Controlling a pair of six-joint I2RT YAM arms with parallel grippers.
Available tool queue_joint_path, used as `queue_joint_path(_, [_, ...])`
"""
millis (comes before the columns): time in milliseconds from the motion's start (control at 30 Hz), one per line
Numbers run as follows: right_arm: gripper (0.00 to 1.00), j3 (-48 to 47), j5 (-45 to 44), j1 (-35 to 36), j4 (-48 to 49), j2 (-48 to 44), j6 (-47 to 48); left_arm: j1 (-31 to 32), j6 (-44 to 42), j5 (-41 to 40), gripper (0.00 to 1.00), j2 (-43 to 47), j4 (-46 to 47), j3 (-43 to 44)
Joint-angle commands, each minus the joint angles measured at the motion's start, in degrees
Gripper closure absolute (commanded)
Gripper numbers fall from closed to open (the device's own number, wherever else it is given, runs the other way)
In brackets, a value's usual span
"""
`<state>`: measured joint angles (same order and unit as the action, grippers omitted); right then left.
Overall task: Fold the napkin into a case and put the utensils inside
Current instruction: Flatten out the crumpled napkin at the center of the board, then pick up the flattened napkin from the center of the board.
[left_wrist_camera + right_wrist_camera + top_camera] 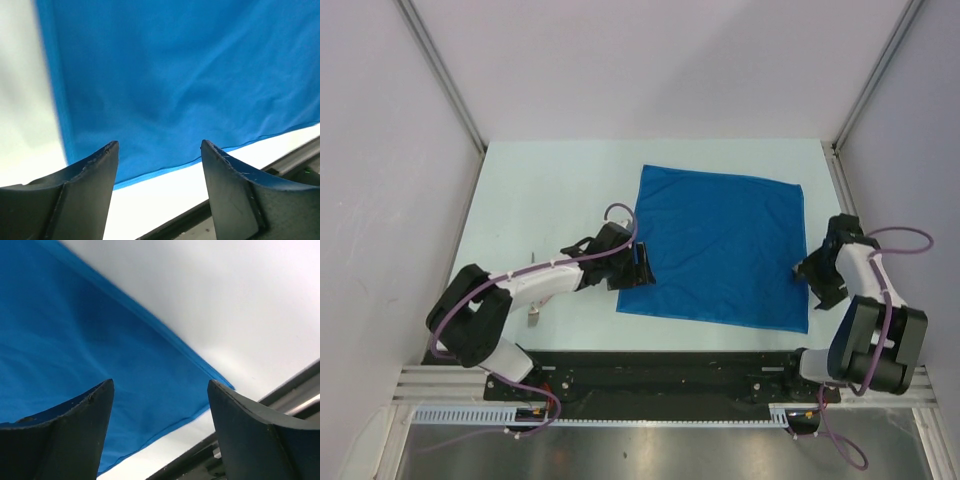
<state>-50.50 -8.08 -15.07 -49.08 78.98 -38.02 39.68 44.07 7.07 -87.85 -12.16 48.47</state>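
Note:
The royal-blue napkin (720,245) lies spread flat as a square on the pale table (550,190), with no case folded. My left gripper (642,265) is open at the napkin's near-left corner. In the left wrist view its open jaws (160,147) straddle the napkin's (175,75) near hem. My right gripper (808,270) is open at the napkin's right edge near the near-right corner. In the right wrist view its jaws (160,385) frame the napkin's (75,350) corner. A silver-grey utensil piece (533,316) shows beside my left arm, mostly hidden by it.
A black base rail (660,365) runs along the table's near edge and shows low in both wrist views. Grey walls with metal posts close in the table on the left, back and right.

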Motion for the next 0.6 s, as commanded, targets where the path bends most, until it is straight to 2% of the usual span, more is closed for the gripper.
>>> queue_joint_path(0, [0.21, 6.6, 1.4, -7.7, 1.2, -6.1, -4.2, 0.5, 2.2, -3.7, 0.28, 4.9, 0.3, -3.5])
queue_joint_path(100, [0.25, 10.8, 3.4, -12.1, 1.5, -7.6, -4.3, 0.6, 2.2, -4.0, 0.3, 6.6, 0.8, -4.6])
queue_joint_path(133, [0.33, 11.6, 3.8, -12.5, 2.4, -8.0, -3.6, 0.6, 2.3, -4.1, 0.3, 7.1, 0.9, -4.9])
queue_joint_path(200, [0.44, 12.4, 5.6, -12.7, 2.5, -8.2, -2.9, 0.6, 2.3, -4.4, 0.32, 7.6, 1.1, -5.1])
queue_joint_path(367, [0.45, 13.1, 3.9, -9.4, 1.5, -10.9, -5.3, 0.5, 3.0, -3.2, 0.33, 8.7, 2.9, -6.9])
queue_joint_path(567, [0.43, 18.2, 3.2, -9.6, 1.4, -12.8, -7.5, 0.6, 2.3, -3.2, 0.34, 11.1, 3.3, -7.8])
